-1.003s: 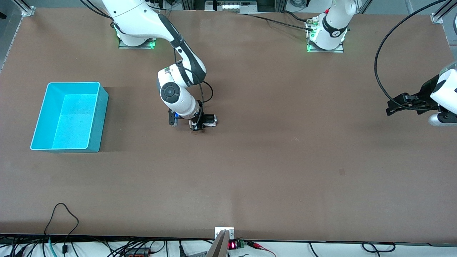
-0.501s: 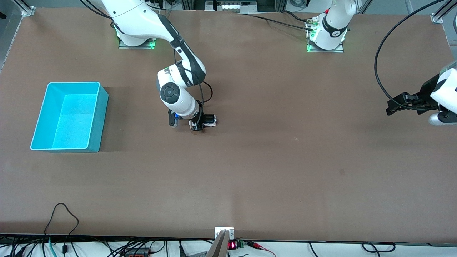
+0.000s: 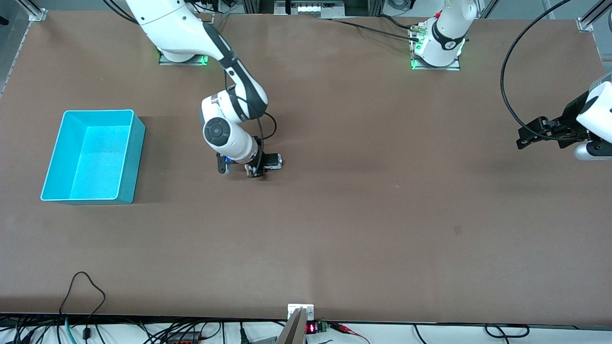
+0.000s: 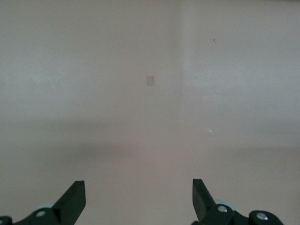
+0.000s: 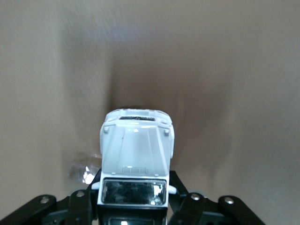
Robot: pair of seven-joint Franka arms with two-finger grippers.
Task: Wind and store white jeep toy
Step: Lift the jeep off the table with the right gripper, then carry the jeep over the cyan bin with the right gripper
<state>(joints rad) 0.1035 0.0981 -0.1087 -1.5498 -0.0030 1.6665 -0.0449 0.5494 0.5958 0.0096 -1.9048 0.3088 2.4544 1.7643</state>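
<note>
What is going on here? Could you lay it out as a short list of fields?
Setting: brown table with two robot arms
Right pincer: shut on the white jeep toy, over the middle of the table
Jeep: hood pointing away from the pincer, black roof between the fingers
Left pincer: open, holding nothing, waiting over the left arm's end of the table
Turquoise bin: at the right arm's end, nothing in it
Stage: jeep gripped, not yet in the bin

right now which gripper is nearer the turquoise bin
Right. The right gripper, shut on the white jeep toy, is over the middle of the table; the left gripper waits at the left arm's end.
</note>
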